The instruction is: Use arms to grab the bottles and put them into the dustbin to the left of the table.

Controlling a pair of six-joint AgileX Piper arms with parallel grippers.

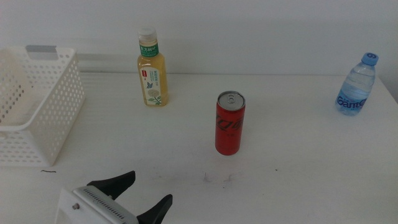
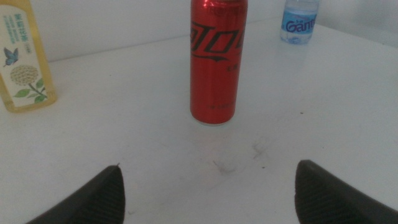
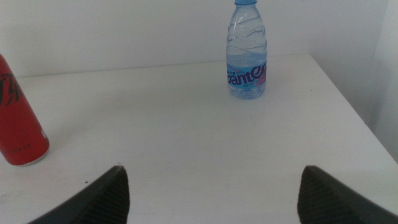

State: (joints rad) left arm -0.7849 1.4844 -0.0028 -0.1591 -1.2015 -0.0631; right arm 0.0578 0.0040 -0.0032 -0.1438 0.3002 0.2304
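Left gripper: stood low at the near edge of the table in the middle view, jaws spread wide and holding nothing; in its own wrist view the red can sat framed between the two jaw tips, well apart from them.

Right gripper: not seen in the middle view; its wrist view showed the jaws likewise spread wide and empty, facing the water bottle across bare tabletop.

Red can: upright near the table's middle, the nearest item to the left gripper.

Tea bottle: upright toward the far edge, a short way right of the dustbin.

Water bottle: upright at the far right of the table.

Dustbin: white perforated basket at the table's left side, nothing visible inside it (its floor only partly in view).

Step in hand: judged to be the opening approach; all three containers stood on the table and none was gripped.

Next move: the left gripper would likely need to advance toward the can, straddle its body with both jaws, and close squarely, since a slim can tips easily under an off-centre push.

Writing: dark blue "Gante" lettering read on the water bottle's label, the word cut off by the curve; the can bore black stylised script, not fully legible; the tea bottle's green label carried small characters too fine to read, with a butterfly and flower picture.
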